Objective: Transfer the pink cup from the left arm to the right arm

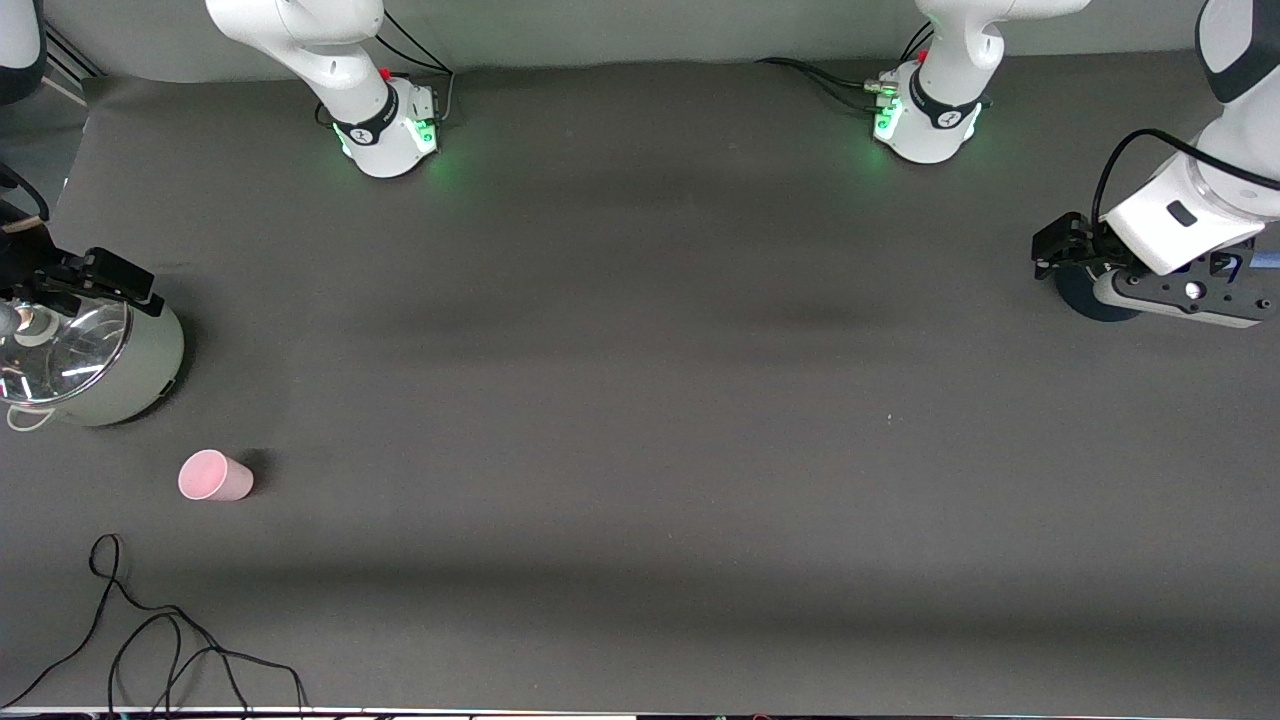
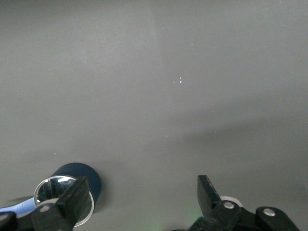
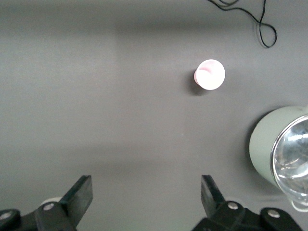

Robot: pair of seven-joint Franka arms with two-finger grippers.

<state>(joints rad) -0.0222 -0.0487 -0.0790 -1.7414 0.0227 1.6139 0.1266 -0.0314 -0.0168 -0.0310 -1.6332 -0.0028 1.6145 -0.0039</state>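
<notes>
I have the left gripper [image 1: 1050, 255] hanging over the left arm's end of the table, and in the left wrist view its fingers [image 2: 72, 204] stand wide apart with nothing between them. Just beside it, partly under the arm, sits a dark blue pot [image 2: 79, 180] with a glass lid [image 2: 62, 192] and a pale blue handle; I see only part of it in the front view.

My right gripper [image 1: 95, 275] is at the right arm's end of the table, over a pale green pot [image 1: 110, 375] that carries a shiny glass lid [image 1: 60, 350]. In the right wrist view its fingers [image 3: 79, 195] are also spread wide and hold nothing.

The pink cup [image 1: 214, 476] stands upright on the grey table [image 1: 640, 400], mouth up, near the right arm's end. It is nearer to the front camera than the pale green pot, close to it but not touching, and neither gripper touches it. The same cup shows in the right wrist view [image 3: 209, 74], well apart from the fingers.

A loose black cable [image 1: 150, 640] lies looped on the table, nearer still to the front camera than the cup
</notes>
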